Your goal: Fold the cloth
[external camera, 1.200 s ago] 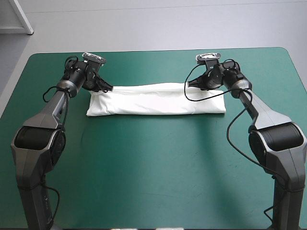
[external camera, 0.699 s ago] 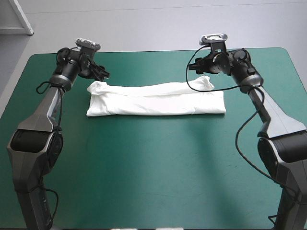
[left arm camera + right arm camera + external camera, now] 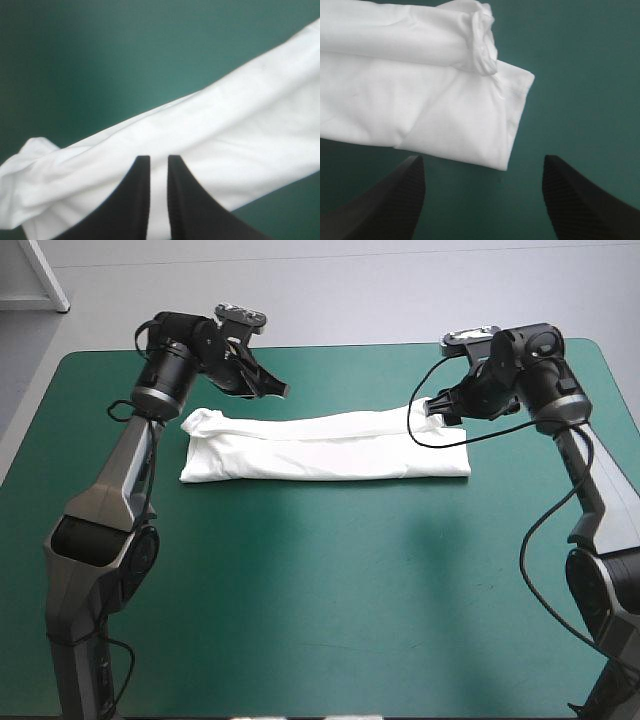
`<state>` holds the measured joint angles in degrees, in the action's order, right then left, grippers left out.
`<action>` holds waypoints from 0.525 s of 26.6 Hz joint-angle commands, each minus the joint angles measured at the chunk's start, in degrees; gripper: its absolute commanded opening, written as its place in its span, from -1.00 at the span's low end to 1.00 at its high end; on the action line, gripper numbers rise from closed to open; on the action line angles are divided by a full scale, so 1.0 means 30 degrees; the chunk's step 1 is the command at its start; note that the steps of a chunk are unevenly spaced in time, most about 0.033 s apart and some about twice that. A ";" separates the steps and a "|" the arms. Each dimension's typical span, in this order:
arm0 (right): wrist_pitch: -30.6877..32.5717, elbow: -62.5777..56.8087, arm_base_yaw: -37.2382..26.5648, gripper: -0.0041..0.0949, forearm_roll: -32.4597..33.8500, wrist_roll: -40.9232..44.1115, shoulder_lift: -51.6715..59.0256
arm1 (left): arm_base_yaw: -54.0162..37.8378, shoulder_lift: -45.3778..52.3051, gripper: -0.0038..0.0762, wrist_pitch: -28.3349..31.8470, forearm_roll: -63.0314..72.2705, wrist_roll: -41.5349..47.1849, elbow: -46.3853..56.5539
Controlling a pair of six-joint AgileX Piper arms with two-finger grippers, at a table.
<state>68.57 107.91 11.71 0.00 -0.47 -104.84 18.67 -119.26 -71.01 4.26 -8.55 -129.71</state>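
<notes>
My left gripper [image 3: 272, 389], clenched on nothing, and my right gripper [image 3: 437, 406], fingers spread, hover above the folded T-shirt [image 3: 320, 448] on the teal-green cover [image 3: 320, 580].

Bright, even overhead light lays soft shadows on the teal-green cover [image 3: 320, 600] by the T-shirt [image 3: 320, 448].

T-shirt [image 3: 325, 445] is the sole obstacle on the table [image 3: 320, 600]: a long strip lying 9 to 3, just toward 12 of centre. Free cover from 4 to 8, with a narrower band at 12. Overhead: left gripper [image 3: 278, 390] at 10, right gripper [image 3: 437, 407] at 2.
</notes>
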 commanded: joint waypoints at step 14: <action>-0.0359 -0.1544 -0.7029 0.34 -0.8754 -0.4656 0.0851 | 0.2298 -0.3649 -0.86 0.2454 0.1229 -0.0158 -0.0548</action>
<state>69.03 102.54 -7.36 -22.48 -12.75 -104.36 25.13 -132.84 -65.96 7.03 -9.18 -129.71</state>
